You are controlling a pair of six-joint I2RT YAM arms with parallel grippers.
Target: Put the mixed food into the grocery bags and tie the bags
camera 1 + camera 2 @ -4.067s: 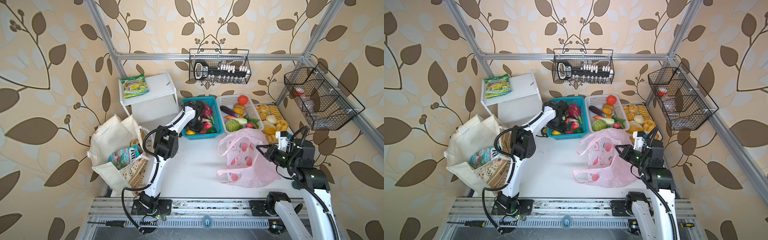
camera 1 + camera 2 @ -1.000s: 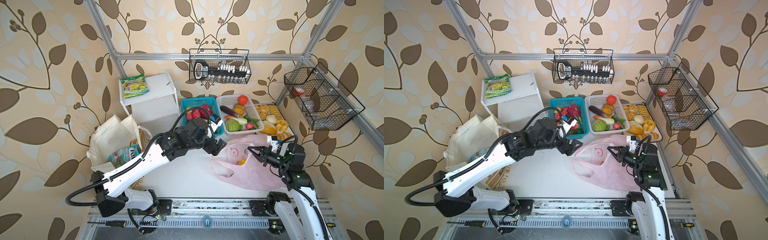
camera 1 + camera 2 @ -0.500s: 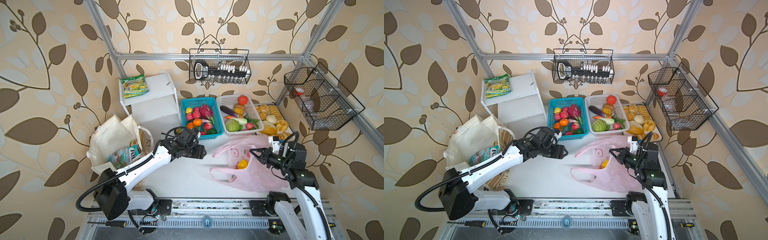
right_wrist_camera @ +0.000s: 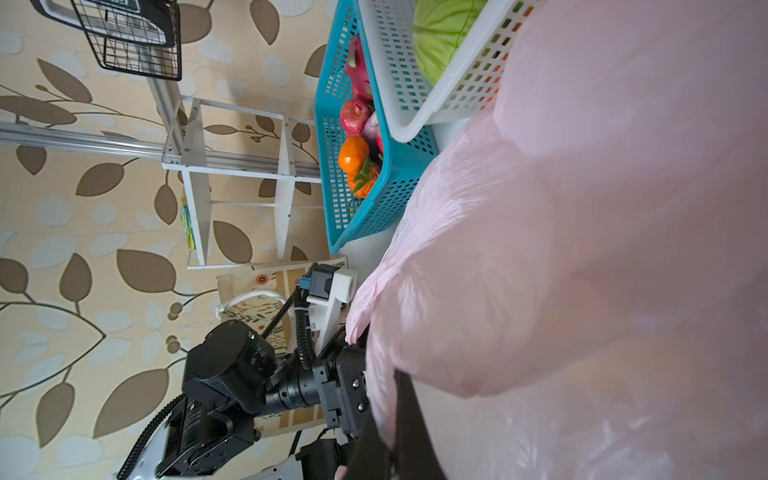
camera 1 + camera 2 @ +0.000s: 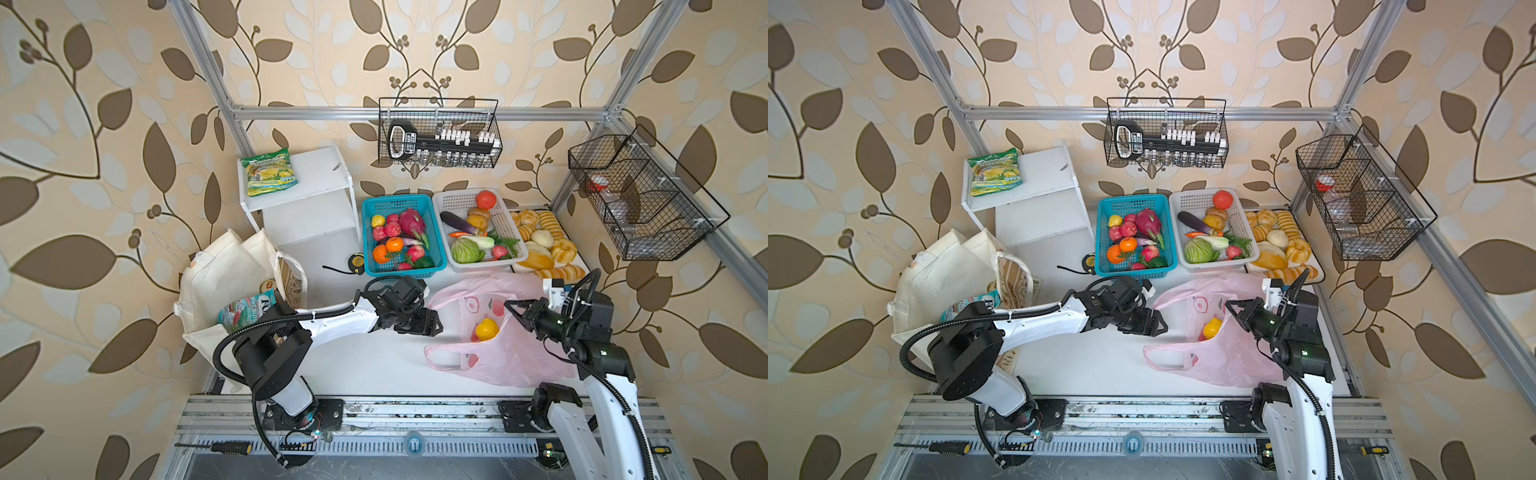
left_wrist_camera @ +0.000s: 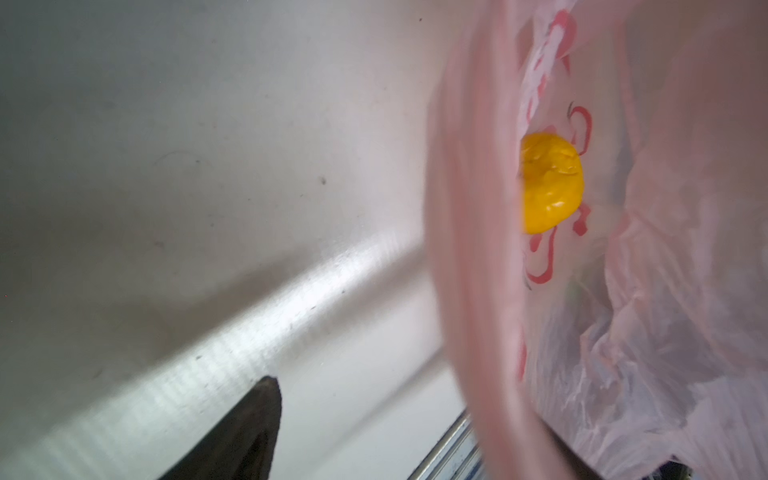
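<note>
My left gripper [image 5: 434,323] [image 5: 1160,323] hovers low over the white table [image 5: 374,365], jaws spread and nothing between them, right at the mouth of the pink plastic bag [image 5: 511,357] [image 5: 1225,361]. My right gripper [image 5: 509,306] [image 5: 1230,306], jaws pressed together, pinches the bag's far rim and holds it up. A yellow toy fruit [image 5: 487,329] [image 5: 1212,328] lies inside the bag, seen through the opening in both top views.

Behind the bag, a blue basket [image 5: 405,272] [image 5: 1133,272] holds a dragon fruit [image 5: 411,222] and other toy fruit. A white basket [image 5: 486,266] of vegetables stands just beside it, then the bread rolls [image 5: 544,241]. A tape measure [image 5: 356,261] lies just beside the blue basket. At far left the canvas tote [image 5: 224,270] [image 5: 942,266] slumps open with a teal-red snack packet [image 5: 245,309] inside. My left arm [image 5: 270,353] covers its near corner. A green-yellow snack packet [image 5: 270,172] lies on the white shelf [image 5: 316,178].

In the left wrist view a blurred pink band of the bag [image 6: 469,249] crosses the lens and cuts off one side of the yellow fruit [image 6: 548,183]. Only one of the fingers [image 6: 241,436] shows plainly. In the right wrist view pink film [image 4: 582,249] fills most of the frame, so I cannot make out the pinch itself or the left gripper's tips.
</note>
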